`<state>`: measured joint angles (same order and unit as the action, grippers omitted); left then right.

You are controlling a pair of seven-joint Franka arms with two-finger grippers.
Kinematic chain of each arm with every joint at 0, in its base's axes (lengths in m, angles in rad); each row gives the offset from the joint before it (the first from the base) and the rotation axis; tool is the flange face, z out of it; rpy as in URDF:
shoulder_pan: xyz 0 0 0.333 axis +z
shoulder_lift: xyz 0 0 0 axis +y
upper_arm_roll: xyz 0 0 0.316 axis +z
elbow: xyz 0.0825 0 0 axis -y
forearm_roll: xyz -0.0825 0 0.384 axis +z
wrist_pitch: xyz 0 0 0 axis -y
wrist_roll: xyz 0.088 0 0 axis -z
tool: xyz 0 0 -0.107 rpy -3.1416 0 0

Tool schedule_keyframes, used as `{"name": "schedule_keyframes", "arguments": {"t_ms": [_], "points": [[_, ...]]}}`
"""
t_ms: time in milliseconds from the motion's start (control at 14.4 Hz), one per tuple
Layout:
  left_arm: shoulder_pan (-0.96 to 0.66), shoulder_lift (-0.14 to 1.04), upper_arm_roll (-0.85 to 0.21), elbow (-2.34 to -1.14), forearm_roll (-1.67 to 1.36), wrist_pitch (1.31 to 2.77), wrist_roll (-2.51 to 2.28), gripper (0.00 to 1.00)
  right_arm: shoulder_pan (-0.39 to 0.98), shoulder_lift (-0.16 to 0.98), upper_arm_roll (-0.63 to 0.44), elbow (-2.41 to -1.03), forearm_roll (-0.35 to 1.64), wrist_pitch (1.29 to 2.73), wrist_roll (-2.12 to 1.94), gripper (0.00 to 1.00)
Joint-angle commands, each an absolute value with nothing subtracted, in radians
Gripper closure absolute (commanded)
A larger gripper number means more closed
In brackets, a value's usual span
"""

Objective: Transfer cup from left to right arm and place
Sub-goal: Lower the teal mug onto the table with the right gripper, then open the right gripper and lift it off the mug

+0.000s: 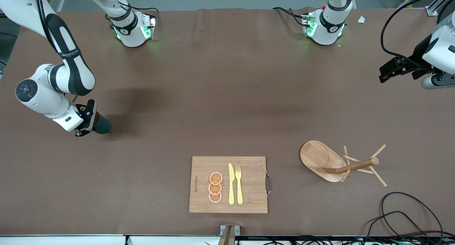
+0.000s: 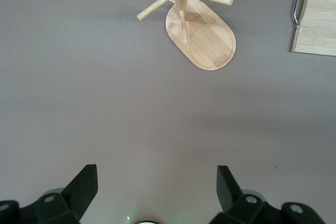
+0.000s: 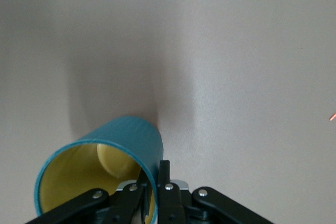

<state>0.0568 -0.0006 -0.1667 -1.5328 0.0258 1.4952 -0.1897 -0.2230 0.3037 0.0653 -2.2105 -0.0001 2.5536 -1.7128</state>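
The teal cup (image 1: 102, 123) with its yellowish inside (image 3: 79, 174) is low over the table at the right arm's end, upright, its base at or just off the surface. My right gripper (image 1: 89, 117) is shut on the cup's rim (image 3: 155, 174), one finger inside the wall and one outside. The cup's handle is hidden. My left gripper (image 1: 384, 73) hangs open and empty (image 2: 157, 174) over bare table at the left arm's end, where that arm waits.
A wooden cutting board (image 1: 249, 198) with orange slices (image 1: 215, 187), a yellow knife (image 1: 231, 184) and a fork (image 1: 239, 184) lies near the front camera. A wooden mug tree (image 1: 341, 165) stands toward the left arm's end. Black cables (image 1: 405, 216) lie at the table's corner.
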Motion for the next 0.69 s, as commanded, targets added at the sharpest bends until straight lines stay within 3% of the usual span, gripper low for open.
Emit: {"name": "schedule_keyframes", "arguments": {"t_ms": [0,278,625], "points": [[0.061,0.008,-0.170,-1.511,0.044,1.483,-0.169,0.00,-0.247,0.308,0.086,-2.232,0.043,2.583,-1.761,0.00],[0.061,0.008,-0.170,-1.511,0.044,1.482,-0.170,0.00,-0.249,0.301,0.086,-2.224,0.046,2.562,-1.775,0.00],[0.060,0.009,-0.170,-1.511,0.044,1.480,-0.172,0.00,-0.249,0.247,0.086,-2.163,0.046,2.407,-1.789,0.00]]}}
